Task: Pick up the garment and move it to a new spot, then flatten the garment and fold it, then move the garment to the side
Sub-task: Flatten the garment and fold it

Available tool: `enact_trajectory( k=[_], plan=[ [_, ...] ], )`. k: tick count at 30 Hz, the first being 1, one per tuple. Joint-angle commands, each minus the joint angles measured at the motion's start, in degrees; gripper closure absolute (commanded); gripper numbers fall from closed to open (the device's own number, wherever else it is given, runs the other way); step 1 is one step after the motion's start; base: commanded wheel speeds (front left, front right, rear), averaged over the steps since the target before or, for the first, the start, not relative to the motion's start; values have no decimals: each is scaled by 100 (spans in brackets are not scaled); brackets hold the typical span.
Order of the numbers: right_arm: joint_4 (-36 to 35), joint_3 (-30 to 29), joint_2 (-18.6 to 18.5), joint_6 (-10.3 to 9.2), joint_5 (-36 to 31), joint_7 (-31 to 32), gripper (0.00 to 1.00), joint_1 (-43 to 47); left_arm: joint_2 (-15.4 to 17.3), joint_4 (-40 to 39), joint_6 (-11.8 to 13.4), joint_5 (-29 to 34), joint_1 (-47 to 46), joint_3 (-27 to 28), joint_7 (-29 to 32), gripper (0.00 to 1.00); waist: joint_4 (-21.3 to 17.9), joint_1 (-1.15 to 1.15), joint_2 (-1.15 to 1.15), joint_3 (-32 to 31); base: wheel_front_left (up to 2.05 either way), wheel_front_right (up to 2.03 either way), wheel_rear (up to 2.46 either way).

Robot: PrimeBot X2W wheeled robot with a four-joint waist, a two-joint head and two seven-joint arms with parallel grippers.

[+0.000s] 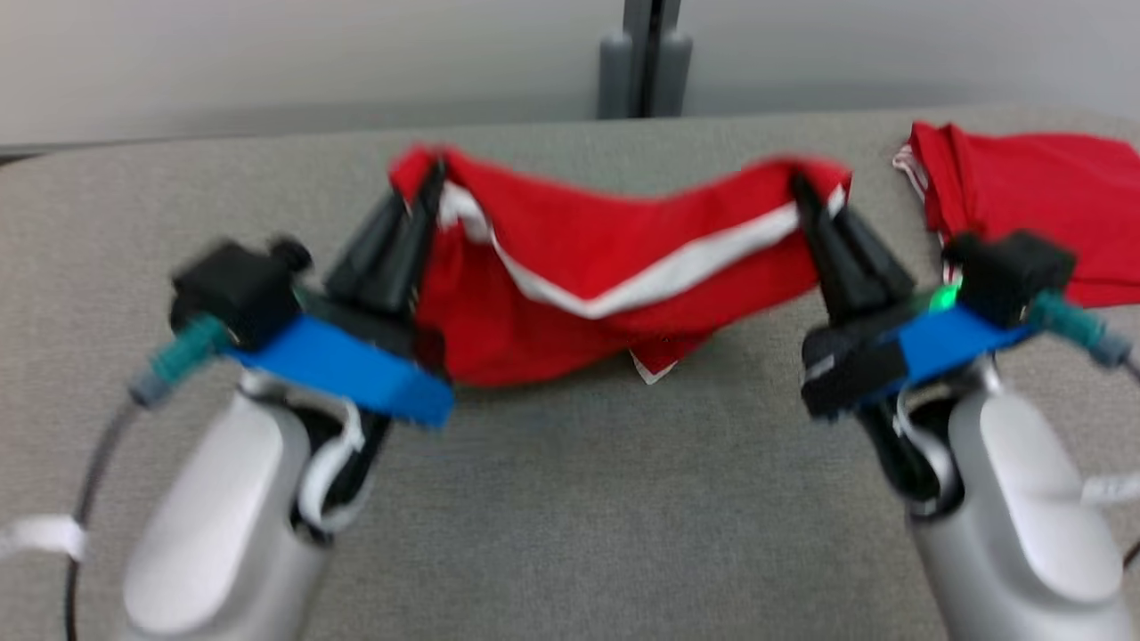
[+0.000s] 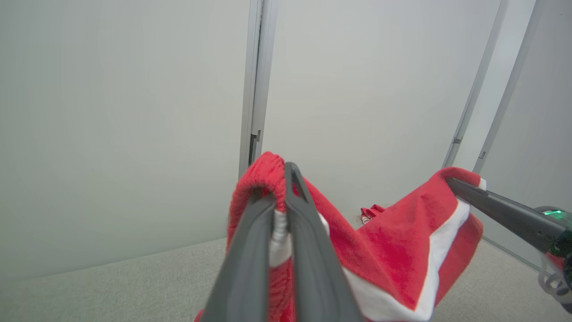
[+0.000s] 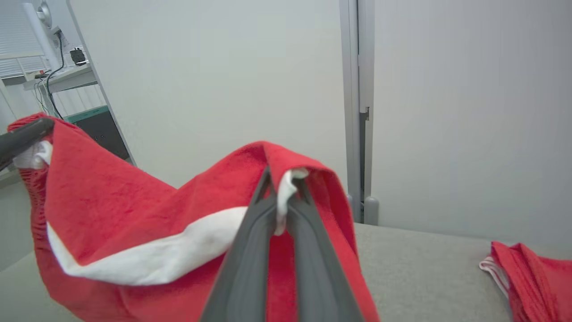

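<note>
A red garment (image 1: 570, 267) with a white stripe hangs stretched between my two grippers above the grey table (image 1: 570, 499). My left gripper (image 1: 426, 182) is shut on its left corner, and the left wrist view has the cloth (image 2: 380, 250) pinched between the dark fingers (image 2: 250, 250). At the other end my right gripper (image 1: 802, 187) is shut on the right corner, the fabric (image 3: 134, 214) bunched over its fingertips (image 3: 308, 250). The middle of the garment sags, and its lower edge touches the tabletop.
A second red garment (image 1: 1033, 200) with white trim lies flat at the table's far right, also seen from the right wrist as the red pile (image 3: 532, 277). A grey post (image 1: 646, 62) stands behind the table against a pale wall.
</note>
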Motion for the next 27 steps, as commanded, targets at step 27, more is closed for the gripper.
enact_trajectory(
  k=[27],
  plan=[
    [3325, -277, -136, 3, 561, -452, 100, -5773, 179, 2777, -88, -915, -5676, -606, -812, 100, -148, -1, 0, 1877, 0, 0, 0]
  ],
)
